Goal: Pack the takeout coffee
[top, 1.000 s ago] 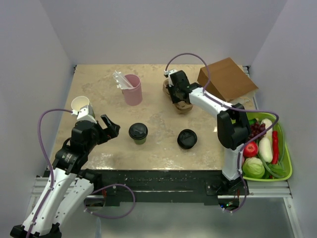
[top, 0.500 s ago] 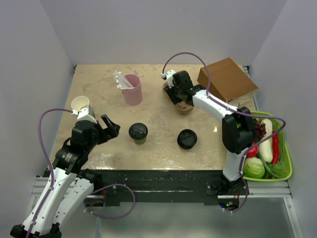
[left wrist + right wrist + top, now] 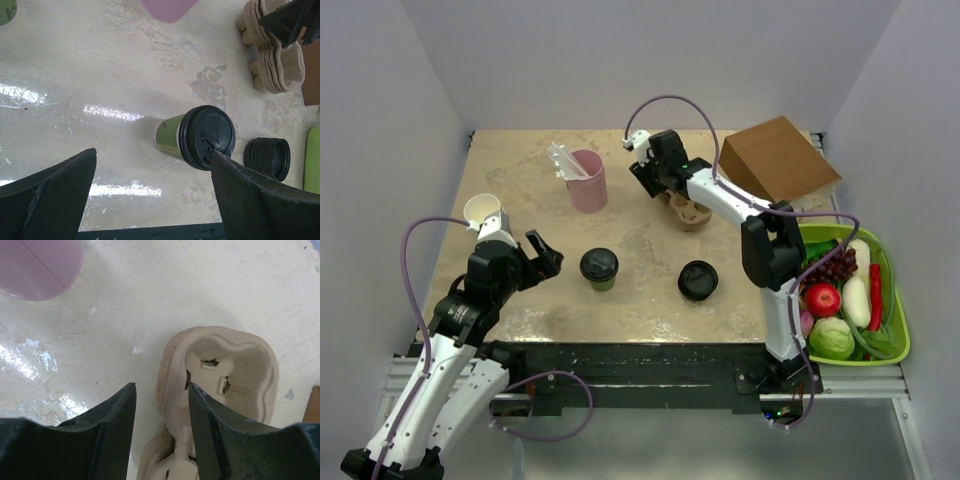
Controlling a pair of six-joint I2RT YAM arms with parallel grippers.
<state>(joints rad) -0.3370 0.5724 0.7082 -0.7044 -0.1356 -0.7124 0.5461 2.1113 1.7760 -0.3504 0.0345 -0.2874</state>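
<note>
Right pincer first: narrow but not closed. Its two fingers straddle the near wall of the top pulp cup tray, one outside over the table, the other dipping into the pocket. Bare table shows in the gap, so nothing is clamped. Left pincer is spread wide, holds nothing, and is aimed low across the table at the coffee.

And there it is: a small green-sided cup with its black lid on, upright near the front middle of the table, apart from both pincers. Just to its right sits a stack of black lids. Farther back are the pink cup and the trays, then the brown paper bag in the far right corner.

Progress? Early, by my reckoning. The lid's on, but the cup is in no tray and no bag. Left to do, I judge: free one tray, seat the cup, bag it.

Pose: my right arm reaches far to the back, wrist tipped down over the trays. My left arm sits tucked at the front left beside the white cups, forearm pointing at the coffee.
</note>
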